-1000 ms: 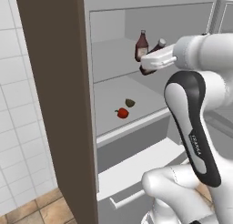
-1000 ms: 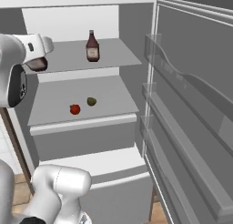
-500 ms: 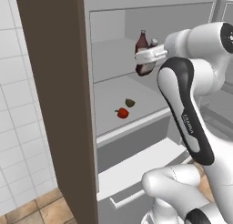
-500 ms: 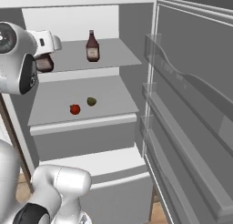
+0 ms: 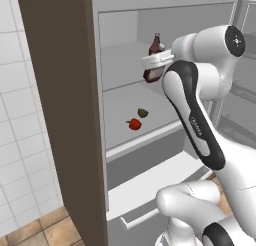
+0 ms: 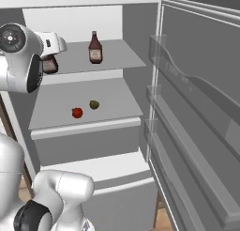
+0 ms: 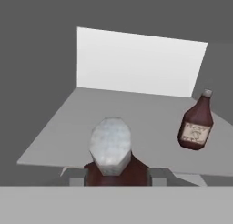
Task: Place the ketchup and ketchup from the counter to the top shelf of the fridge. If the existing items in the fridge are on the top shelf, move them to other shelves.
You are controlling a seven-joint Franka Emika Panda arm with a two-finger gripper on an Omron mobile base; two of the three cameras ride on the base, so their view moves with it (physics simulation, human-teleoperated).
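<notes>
From the left base view, the end effector is clamped on a ketchup bottle, holding it at the front of the fridge's top shelf. Just behind and above it stands the second ketchup bottle, upright on that same shelf. Well below the end effector, on the next shelf down, lie the small red fruit and the olive-brown fruit, close together but apart.

In the right base view the end effector sits at the left front edge of the top shelf, the gripped bottle hanging partly behind the arm. The second bottle stands off to its right — farther back on the slab. Both fruits, red and olive, rest on the lower shelf, below and to the right of the end effector.

The hand view looks down along the end effector: the held bottle's pale cap and dark shoulders sit between the two fingertips, jaws closed against its sides. The other bottle shows ahead and to the right — tilted in this view — on the grey shelf.
</notes>
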